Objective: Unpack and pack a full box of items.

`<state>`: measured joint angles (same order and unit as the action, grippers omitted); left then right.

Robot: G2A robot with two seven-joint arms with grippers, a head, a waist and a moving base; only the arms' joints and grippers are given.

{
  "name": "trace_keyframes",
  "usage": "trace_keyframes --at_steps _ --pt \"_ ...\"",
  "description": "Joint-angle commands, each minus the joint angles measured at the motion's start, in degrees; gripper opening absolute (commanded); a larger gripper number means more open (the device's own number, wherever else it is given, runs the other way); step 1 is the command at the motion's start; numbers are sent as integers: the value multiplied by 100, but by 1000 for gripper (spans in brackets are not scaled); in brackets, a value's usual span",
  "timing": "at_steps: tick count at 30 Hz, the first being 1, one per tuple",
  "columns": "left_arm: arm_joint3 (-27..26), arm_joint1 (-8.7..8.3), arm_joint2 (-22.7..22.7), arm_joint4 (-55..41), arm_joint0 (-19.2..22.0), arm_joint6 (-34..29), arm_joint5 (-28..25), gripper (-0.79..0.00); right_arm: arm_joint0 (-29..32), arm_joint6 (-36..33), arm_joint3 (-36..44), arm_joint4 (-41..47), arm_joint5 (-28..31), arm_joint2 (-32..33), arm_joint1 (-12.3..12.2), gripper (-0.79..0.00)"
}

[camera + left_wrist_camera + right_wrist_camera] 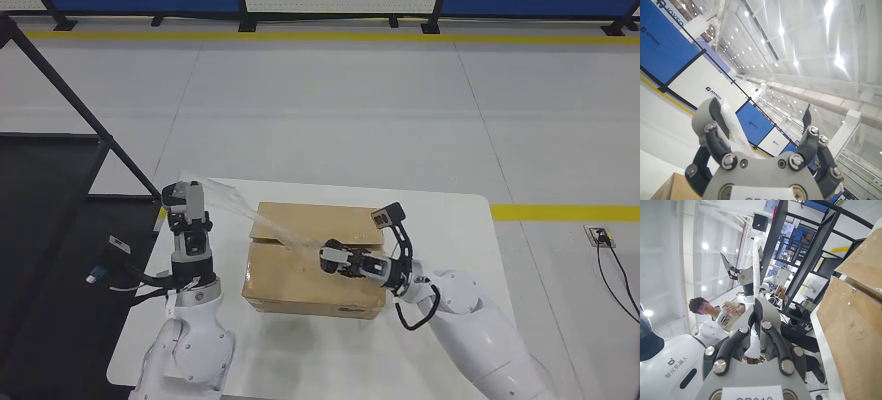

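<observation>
Box [300, 285] on white table [450, 228], grey floor [350, 110]

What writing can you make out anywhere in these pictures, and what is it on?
Wall panels: a company logo and name, which I leave unquoted.
Left tool, white label: cut off, unreadable.
Right tool, white label: cut off, unreadable.
Cardboard box: faint pencil scribbles, illegible.

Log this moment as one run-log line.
box: on table | left pincer: open, tape strip against one finger | right pincer: shut on tape strip | strip: stretched between them over box
</observation>
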<state>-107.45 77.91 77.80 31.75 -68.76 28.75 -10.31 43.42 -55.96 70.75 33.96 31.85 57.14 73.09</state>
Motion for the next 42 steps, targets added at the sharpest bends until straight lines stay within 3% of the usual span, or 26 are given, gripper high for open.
trace_keyframes --at_steps 1,18,33,42 --pt "-5 8 16 -18 -13 -8 -5 0 -22 -21 -24 23 -10 10 7 -785" --pt "-50 46 469 -230 -182 -54 -36 0 -48 -190 346 -79 -390 518 -84 -785" --pt "272 19 1474 -876 -644 -100 -326 0 185 -66 1725 -1031 -1333 1169 -300 -785" --pt "460 12 1588 -1022 -899 -515 -625 0 -124 -583 2487 -843 -1771 1301 -358 -785"
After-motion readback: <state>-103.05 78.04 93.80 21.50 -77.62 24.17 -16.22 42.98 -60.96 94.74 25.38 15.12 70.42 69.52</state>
